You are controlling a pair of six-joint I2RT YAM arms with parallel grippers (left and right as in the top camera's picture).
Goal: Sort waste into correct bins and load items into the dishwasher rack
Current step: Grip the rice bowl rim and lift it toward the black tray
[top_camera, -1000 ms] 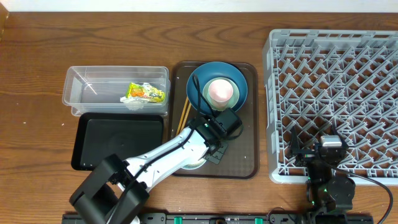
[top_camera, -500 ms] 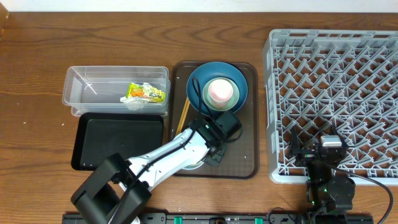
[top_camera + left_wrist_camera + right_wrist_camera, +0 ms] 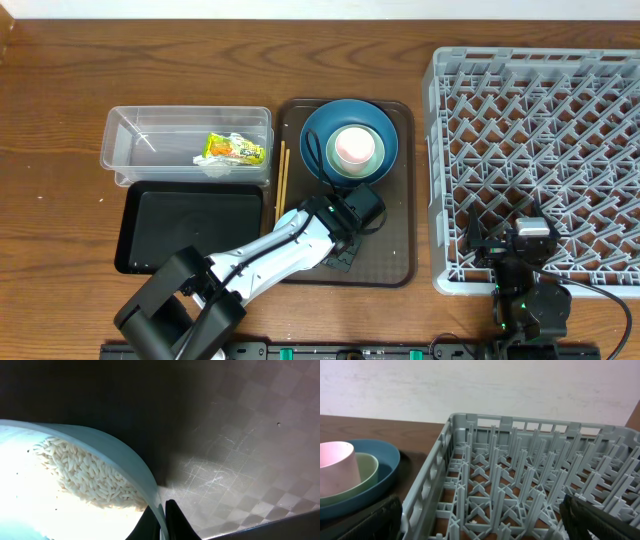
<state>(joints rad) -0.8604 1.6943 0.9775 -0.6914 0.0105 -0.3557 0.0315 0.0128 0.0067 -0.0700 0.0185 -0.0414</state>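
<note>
My left gripper (image 3: 162, 512) is shut on the rim of the small light blue bowl (image 3: 75, 510), which holds white rice grains (image 3: 85, 472). Overhead, this gripper (image 3: 340, 248) sits at the front of the brown serving tray (image 3: 400, 200), and the arm hides the bowl. Behind it the pink cup (image 3: 353, 147) stands in the pale green bowl (image 3: 333, 162), inside the dark blue bowl (image 3: 385, 135). Wooden chopsticks (image 3: 282, 175) lie along the tray's left edge. The yellow-green wrapper (image 3: 235, 150) and a white tissue (image 3: 213, 168) lie in the clear tub (image 3: 150, 130). My right gripper (image 3: 520, 245) stands open over the grey rack (image 3: 530, 130).
The shallow black tray (image 3: 190, 228) sits in front of the clear tub, left of the serving tray. In the right wrist view the rack's pegs (image 3: 520, 475) fill the frame, with the stacked bowls (image 3: 385, 467) to the left.
My left gripper has closed onto the light blue bowl's rim. The chopsticks have shifted left to the tray's edge and now lie straight. The right arm has not moved.
</note>
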